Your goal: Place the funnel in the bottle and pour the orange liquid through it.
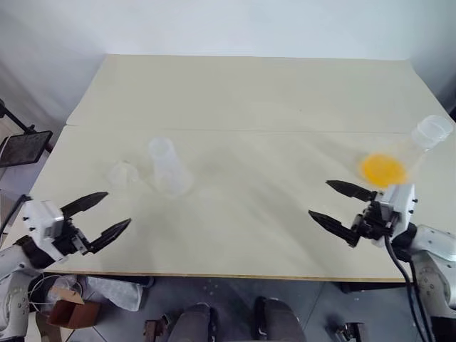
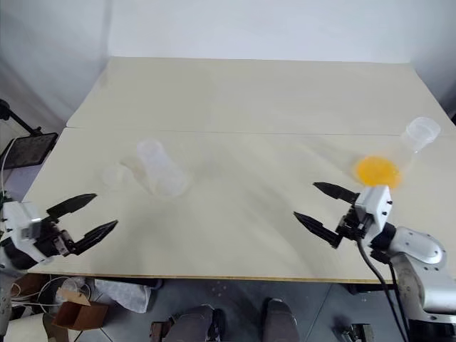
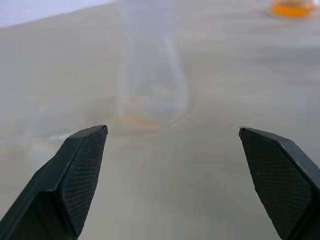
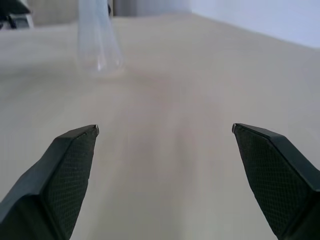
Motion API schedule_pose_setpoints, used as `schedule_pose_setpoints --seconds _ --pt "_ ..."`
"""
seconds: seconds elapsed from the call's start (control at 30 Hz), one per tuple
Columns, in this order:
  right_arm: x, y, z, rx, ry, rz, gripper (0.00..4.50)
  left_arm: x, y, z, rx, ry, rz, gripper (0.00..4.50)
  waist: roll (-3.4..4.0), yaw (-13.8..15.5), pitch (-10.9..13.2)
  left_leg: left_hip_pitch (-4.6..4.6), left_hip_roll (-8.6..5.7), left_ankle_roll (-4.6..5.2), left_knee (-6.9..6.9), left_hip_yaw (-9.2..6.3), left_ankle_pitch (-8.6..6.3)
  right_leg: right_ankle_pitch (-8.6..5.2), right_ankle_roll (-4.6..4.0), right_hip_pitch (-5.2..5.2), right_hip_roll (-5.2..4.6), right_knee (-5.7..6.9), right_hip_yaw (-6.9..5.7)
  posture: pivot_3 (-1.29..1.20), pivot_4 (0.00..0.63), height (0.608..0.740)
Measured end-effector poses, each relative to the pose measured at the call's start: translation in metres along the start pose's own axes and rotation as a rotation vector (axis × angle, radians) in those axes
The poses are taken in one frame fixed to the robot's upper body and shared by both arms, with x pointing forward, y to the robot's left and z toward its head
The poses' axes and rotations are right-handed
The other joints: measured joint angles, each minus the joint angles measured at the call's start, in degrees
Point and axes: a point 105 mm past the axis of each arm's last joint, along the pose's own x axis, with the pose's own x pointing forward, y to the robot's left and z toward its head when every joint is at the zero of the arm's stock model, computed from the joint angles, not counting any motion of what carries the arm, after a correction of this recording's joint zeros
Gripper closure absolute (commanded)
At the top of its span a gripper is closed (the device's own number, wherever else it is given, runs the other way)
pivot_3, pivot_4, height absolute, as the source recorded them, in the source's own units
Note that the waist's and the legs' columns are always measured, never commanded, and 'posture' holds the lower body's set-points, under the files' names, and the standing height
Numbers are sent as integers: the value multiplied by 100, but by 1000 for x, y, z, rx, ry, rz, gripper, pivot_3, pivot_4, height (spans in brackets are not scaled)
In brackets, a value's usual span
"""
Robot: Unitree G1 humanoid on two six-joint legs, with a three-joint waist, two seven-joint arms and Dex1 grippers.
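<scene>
A pale table (image 1: 249,92) carries the funnel (image 1: 122,173), the bottle (image 1: 167,168) and a flask (image 1: 410,153) of orange liquid (image 1: 382,169).

A pale beige table (image 1: 256,92) stands against a white wall (image 1: 214,25).

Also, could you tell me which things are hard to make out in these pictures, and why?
Left eye view: the clear funnel and bottle nearly vanish against the pale table; the orange liquid stands out. Left wrist view: the bottle is a soft blur, while the gripper fingers are sharp.
</scene>
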Motion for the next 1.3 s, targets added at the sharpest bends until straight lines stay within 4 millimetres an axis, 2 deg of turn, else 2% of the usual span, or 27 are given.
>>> schedule_pose_setpoints --seconds 0.13,0.23,0.4,0.47,0.57,0.63,0.8,1.1,1.23,1.3 --pt "27 11 12 4 -59 57 15 -27 2 -21 -109 35 75 0 -5 18 -2 -1 -5 -1 0 -4 -1 0 0 0 -5 0 -1 0 150 740" --pt "38 12 19 -1 -76 79 15 -42 6 -32 -149 63 131 0 -8 31 -2 -4 -6 0 0 -5 -2 0 0 0 -7 -3 -2 0 150 740" --pt "44 11 24 -8 -87 93 15 -35 8 -24 -155 30 128 0 -15 59 -4 -3 -6 -1 0 -7 -2 0 -1 0 -12 -2 -2 0 150 740" --pt "43 10 23 -4 -82 93 15 -20 6 -14 -149 -4 95 0 -15 64 -4 -3 -7 -1 0 -8 -2 1 -1 0 -12 0 -3 0 150 740" --pt "34 11 12 24 -41 80 15 34 -5 21 -100 -123 -42 0 -20 176 -6 -8 -14 1 13 -19 -1 1 -2 3 -16 14 -9 0 150 740" --pt "27 10 7 35 -17 64 15 59 -6 42 -86 -182 -83 0 -21 151 -7 -6 -21 2 13 -13 -1 2 0 1 -13 19 -4 0 150 740" --pt "19 7 4 35 1 34 15 112 -12 61 -78 -161 -172 0 -22 67 -8 2 -20 2 10 7 0 2 1 -8 28 35 -24 0 150 740" --pt "14 13 4 31 9 3 15 160 -16 59 -86 -87 -216 0 -24 78 -7 -3 -22 5 21 6 1 4 4 -4 29 34 -36 0 150 740" --pt "13 15 4 31 9 -17 15 167 -20 54 -93 -62 -230 0 -26 132 -5 -5 -22 4 26 6 1 4 4 -5 29 34 -34 0 150 740" --pt "12 15 2 36 13 -29 0 168 -22 52 -93 -51 -241 414 -26 137 -5 -5 -21 4 27 6 1 4 4 -5 29 35 -33 0 150 740"
